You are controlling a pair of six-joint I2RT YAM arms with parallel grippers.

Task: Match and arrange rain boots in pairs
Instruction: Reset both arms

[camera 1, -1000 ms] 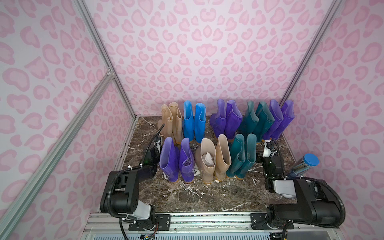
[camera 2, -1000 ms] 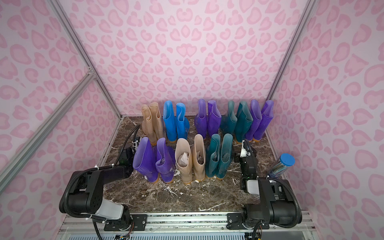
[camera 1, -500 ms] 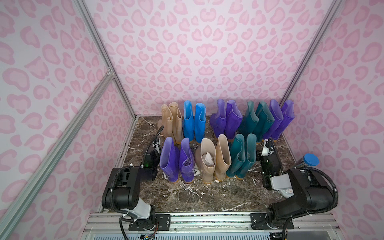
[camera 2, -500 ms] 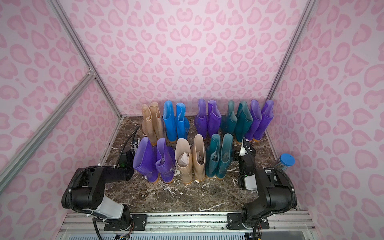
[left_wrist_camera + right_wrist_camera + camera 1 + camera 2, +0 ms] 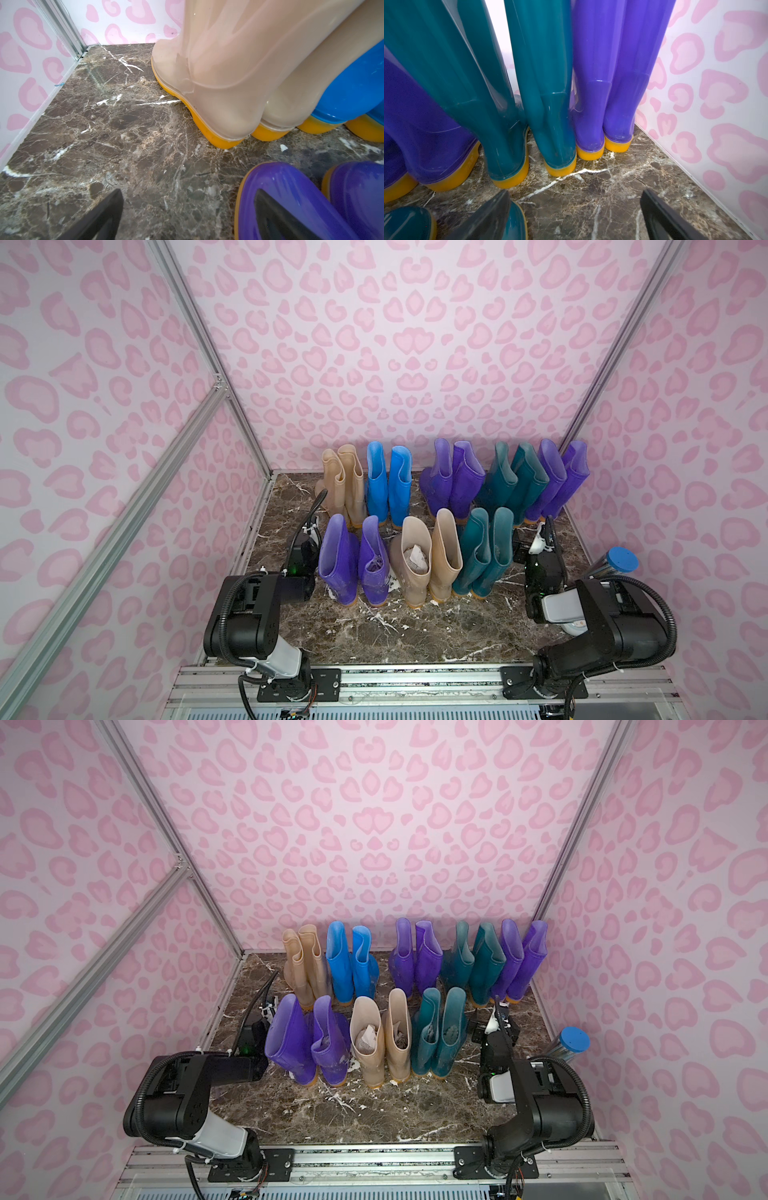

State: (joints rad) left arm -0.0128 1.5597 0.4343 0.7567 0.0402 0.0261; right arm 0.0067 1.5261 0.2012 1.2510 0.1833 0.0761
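Note:
The rain boots stand upright in two rows on the marble floor point(image 5: 407, 630). The back row holds a beige pair point(image 5: 343, 485), a blue pair point(image 5: 388, 485), a purple pair point(image 5: 453, 481), a teal pair point(image 5: 513, 485) and another purple pair point(image 5: 561, 481). In front stand purple point(image 5: 353, 564), beige point(image 5: 428, 560) and teal point(image 5: 484, 560) pairs. My left gripper point(image 5: 188, 193) is open and low over bare floor, left of the front purple boot point(image 5: 291, 197). My right gripper point(image 5: 576, 192) is open beside the front teal boot point(image 5: 517, 220), facing the back teal point(image 5: 550, 116) and purple point(image 5: 608, 99) boots.
A blue-capped cylinder point(image 5: 619, 562) leans at the right wall behind my right arm. A white round object point(image 5: 575, 628) is partly hidden under that arm. Pink patterned walls enclose three sides. A metal rail point(image 5: 415, 680) runs along the front.
The right arm has shifted slightly and its gripper has turned. Both grippers have stayed open and no boot has moved.

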